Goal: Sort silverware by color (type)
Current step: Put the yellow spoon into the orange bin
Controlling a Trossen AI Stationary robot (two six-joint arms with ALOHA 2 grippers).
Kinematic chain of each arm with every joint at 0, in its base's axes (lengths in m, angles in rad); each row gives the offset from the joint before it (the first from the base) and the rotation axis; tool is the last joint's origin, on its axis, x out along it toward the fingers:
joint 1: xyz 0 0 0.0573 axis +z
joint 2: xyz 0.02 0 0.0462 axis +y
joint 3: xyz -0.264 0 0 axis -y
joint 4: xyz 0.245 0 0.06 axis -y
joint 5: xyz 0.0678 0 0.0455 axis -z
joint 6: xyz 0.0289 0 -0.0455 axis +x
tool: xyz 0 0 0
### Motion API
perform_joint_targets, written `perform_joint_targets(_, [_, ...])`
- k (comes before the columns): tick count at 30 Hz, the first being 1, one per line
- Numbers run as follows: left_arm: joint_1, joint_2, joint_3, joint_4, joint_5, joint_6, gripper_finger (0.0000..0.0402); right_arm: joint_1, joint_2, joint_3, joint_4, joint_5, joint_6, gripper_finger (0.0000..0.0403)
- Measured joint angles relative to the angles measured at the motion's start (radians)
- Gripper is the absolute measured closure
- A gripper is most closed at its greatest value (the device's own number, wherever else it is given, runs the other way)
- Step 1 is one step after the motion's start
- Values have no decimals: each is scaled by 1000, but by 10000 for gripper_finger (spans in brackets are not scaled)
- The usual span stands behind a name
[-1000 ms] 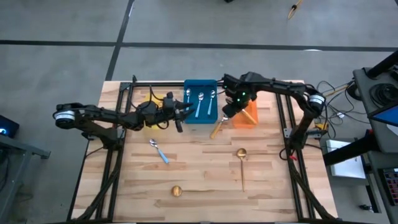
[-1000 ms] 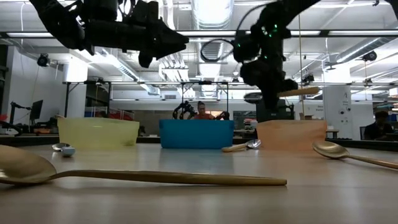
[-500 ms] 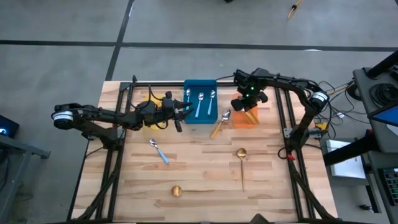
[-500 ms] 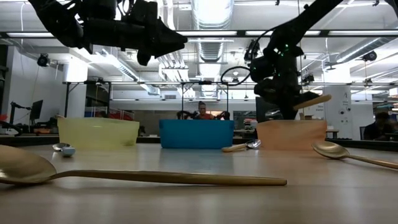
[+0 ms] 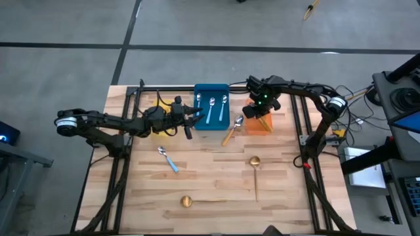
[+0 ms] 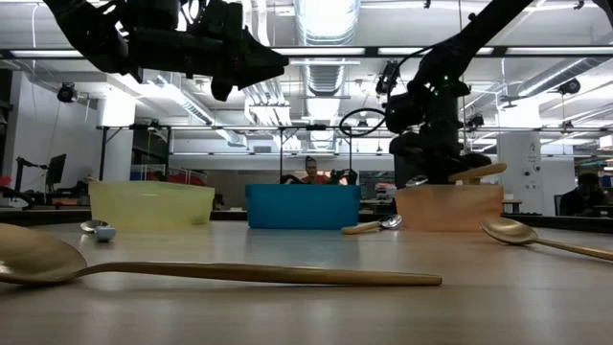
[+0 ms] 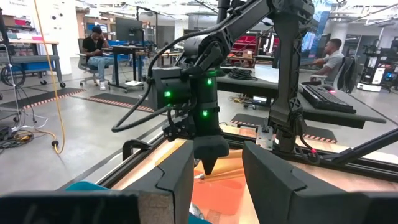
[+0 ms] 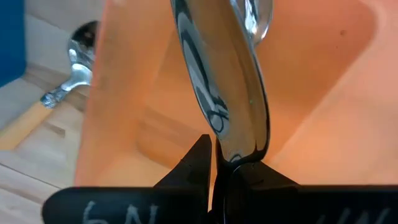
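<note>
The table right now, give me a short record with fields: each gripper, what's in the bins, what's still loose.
right gripper: shut on a spoon, over the orange bin
left gripper: open, empty, hanging between the yellow bin and the blue bin
blue bin: three blue-handled spoons
loose on table: one orange-handled spoon, one blue-handled spoon, two gold spoons

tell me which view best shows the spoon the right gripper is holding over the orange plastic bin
The right wrist view: the shiny silver-bowled spoon fills it, pinched in the shut right gripper above the orange plastic bin. The low view shows only its pale handle sticking out sideways and a bit of its bowl. The high view hides it under the arm; the left wrist view does not show it clearly.
</note>
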Motion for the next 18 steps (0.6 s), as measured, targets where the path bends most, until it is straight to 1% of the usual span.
perform_joint_targets(11, [0, 0, 0, 0, 0, 0, 283, 0, 0, -51, 83, 1, -9, 391])
perform_joint_targets(18, [0, 0, 0, 0, 0, 0, 283, 0, 0, -54, 93, 1, -20, 390])
